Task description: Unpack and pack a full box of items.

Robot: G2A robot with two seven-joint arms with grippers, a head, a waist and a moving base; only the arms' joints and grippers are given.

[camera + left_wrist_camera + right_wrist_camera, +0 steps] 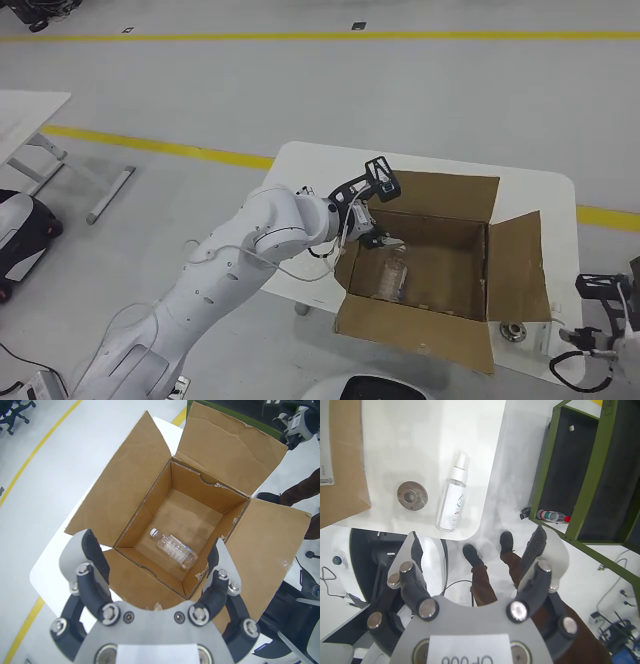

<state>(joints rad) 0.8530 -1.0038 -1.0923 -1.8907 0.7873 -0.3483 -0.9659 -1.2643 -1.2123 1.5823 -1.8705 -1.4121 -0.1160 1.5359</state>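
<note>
- The box (pixel 430 270) stands upright on the white worktop (pixel 320 165), with all four flaps folded outward.
- One clear bottle (pixel 173 551) with a white cap lies on its side on the box floor, close to one wall and roughly parallel to it.
- The left hand (pixel 153 540) hangs over the box, above the rim on the arm's side. Its fingers are spread wide with nothing between them, and the bottle lies well below them.
- A round metal disc (pixel 412 495) with a centre hole lies flat on the worktop just outside one box flap.
- A white spray bottle (pixel 453 500) lies on its side just beyond the disc from the box, near the worktop's rounded corner.
- The right hand (pixel 477 533) is well apart from the box, out past that corner and over the floor, with its fingers spread and empty.
</note>
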